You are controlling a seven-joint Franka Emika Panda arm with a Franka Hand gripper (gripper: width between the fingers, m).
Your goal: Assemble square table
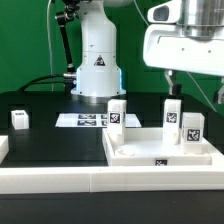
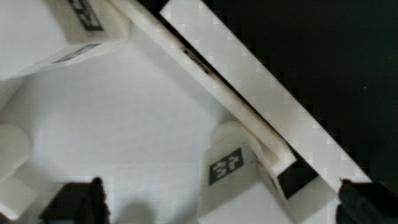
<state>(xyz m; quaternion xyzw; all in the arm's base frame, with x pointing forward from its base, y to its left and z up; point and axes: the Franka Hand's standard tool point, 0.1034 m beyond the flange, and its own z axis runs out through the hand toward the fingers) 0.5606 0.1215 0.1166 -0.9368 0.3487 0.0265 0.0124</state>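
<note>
So the arm point(image 1: 97, 60) sits on its base at the back middle, and the wrist comes in from the top on the exterior view's right. It points straight down and hangs over the front part of the slab point(image 1: 140, 150). It's not touching anything.

In the wrist view the jaws are spread wide. One dark fingertip point(image 2: 75, 200) is way off from the other and there's nothing held between them, though a leg stands on the slab point(image 2: 125, 120) underneath.

The slab lies flat on the black table point(image 1: 50, 140) at the front on the exterior view's right, rim side up. It's square, so there's no real long axis. In the wrist view its rim point(image 2: 214, 75) runs diagonally, with a tag point(image 2: 226, 165) close to it.

Legs:
- **Back corner:** one leg point(image 1: 117, 112) stands upright at the slab's back corner on the exterior view's left.
- **Under the wrist:** a second point(image 1: 172, 115) stands nearly below the wrist.
- **Beside it:** a third point(image 1: 190, 128) is just next to the second, and it looks to be inside the rim.
- **Off alone:** the fourth point(image 1: 20, 119) sits on the table far over on the exterior view's left, well apart from the slab.

All the tags I can see on the legs face the camera. I can't tell if any leg is actually fastened.

The marker board point(image 1: 85, 120) lies flat in front of the base, and the low wall point(image 1: 60, 182) runs along the front.
</note>
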